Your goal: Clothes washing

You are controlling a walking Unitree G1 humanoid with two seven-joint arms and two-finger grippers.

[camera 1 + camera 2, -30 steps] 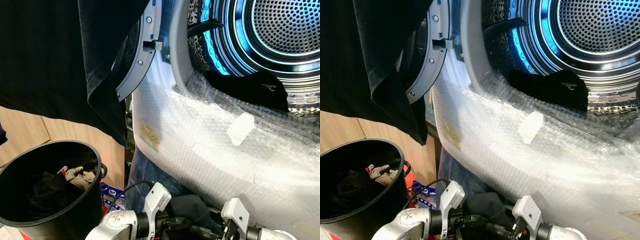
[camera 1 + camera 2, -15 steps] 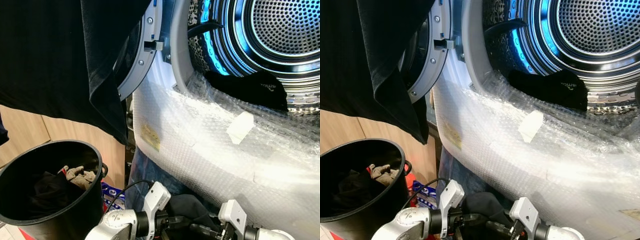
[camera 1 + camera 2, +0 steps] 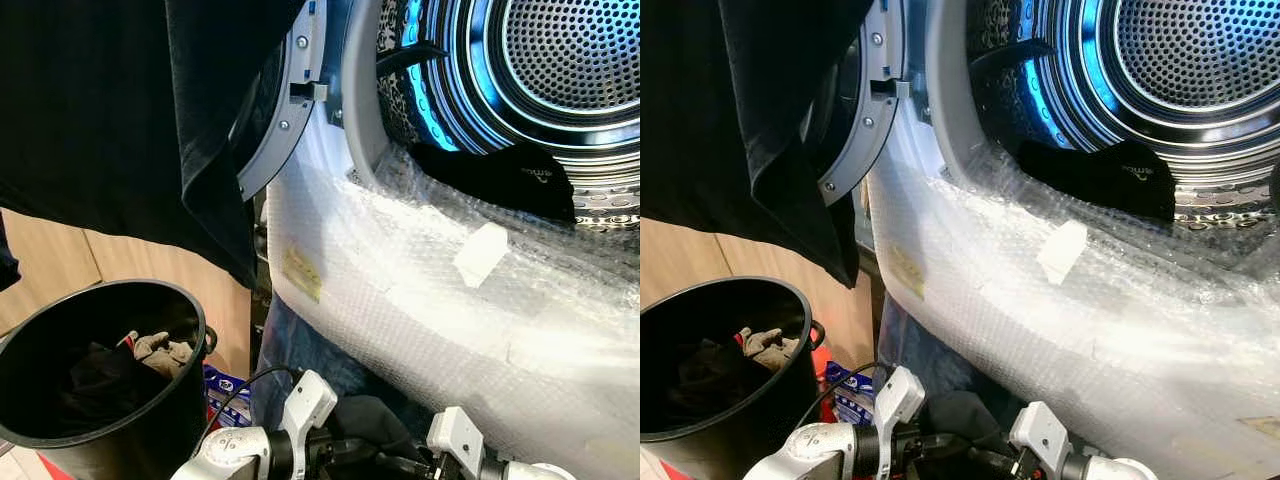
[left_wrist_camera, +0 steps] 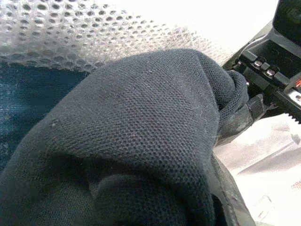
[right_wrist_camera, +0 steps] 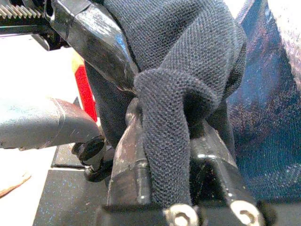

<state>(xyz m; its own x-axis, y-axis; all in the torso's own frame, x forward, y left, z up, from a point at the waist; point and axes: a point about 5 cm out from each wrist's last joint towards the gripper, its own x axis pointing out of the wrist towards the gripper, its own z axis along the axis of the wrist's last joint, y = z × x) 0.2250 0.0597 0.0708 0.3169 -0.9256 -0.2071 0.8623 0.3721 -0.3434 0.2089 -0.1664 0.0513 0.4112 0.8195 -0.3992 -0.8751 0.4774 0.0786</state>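
- Both grippers are down low at the near edge, w/ one dark knit garment (image 3: 365, 425) bunched between them. Left gripper (image 3: 345, 450) has its fingers buried in the cloth; in its wrist view the knit drapes right over them, so it looks clamped on it.
- Right gripper (image 5: 164, 155) is closed on a twisted fold of the same garment, a roll of fabric pinched between its two black fingers (image 5: 129, 160).
- Step in hand imo: loading. Garment is lifted clear of the round black plastic bin (image 3: 60, 440) at near left, but sits below the washer's bubble-wrapped white front (image 3: 420, 300), not in the drum yet.
- Next move prob needs both arms raised up and fwd over the wrapped lip into the perforated steel drum (image 3: 560, 60) at far right, then let go. Watch for snagging on the bubble wrap.
- Garment: dark navy/black, fine waffle-like knit, soft and floppy, crumpled into a lump.
- Another black item (image 3: 500, 175) w/ small print lies on the drum's front edge. More clothes are in the bin. A big black cloth (image 3: 110, 120) hangs at far left by the open door (image 3: 290, 110).
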